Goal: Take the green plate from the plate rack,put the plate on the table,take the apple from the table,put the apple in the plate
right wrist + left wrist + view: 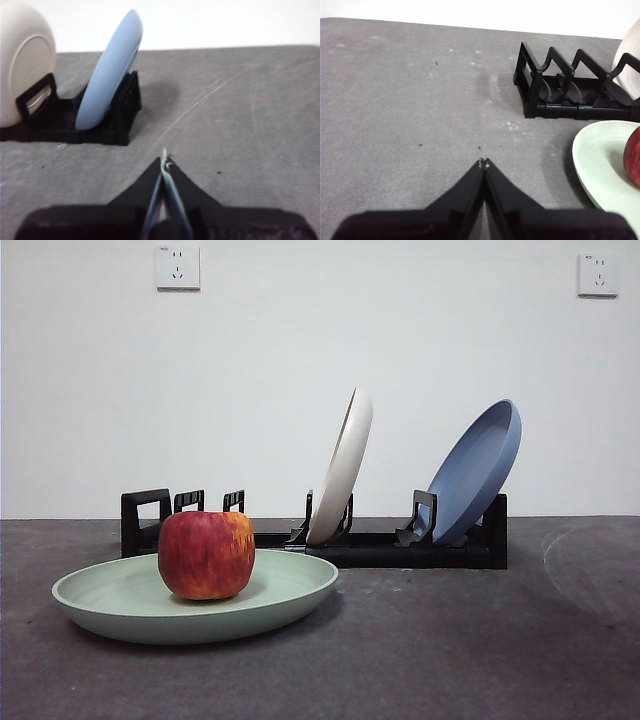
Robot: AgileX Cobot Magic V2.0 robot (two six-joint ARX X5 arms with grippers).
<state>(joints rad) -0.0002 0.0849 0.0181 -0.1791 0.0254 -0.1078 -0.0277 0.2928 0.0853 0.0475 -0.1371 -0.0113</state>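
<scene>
The pale green plate [290,590] lies flat on the dark grey table [480,640] at the front left. On it rests the red apple [206,554] with yellow streaks, upright. Behind them stands the long black plate rack [400,545]. In the left wrist view my left gripper [483,162] is shut and empty above bare table, apart from the green plate [600,160], the apple [632,155] and the rack's end [540,85]. In the right wrist view my right gripper [164,162] is shut and empty, a short way from the rack [107,125]. Neither arm shows in the front view.
A cream-white plate [343,465] and a blue plate [480,468] lean upright in the rack, also seen as cream plate [25,60] and blue plate [110,70]. Two wall sockets [177,266] sit on the white wall behind.
</scene>
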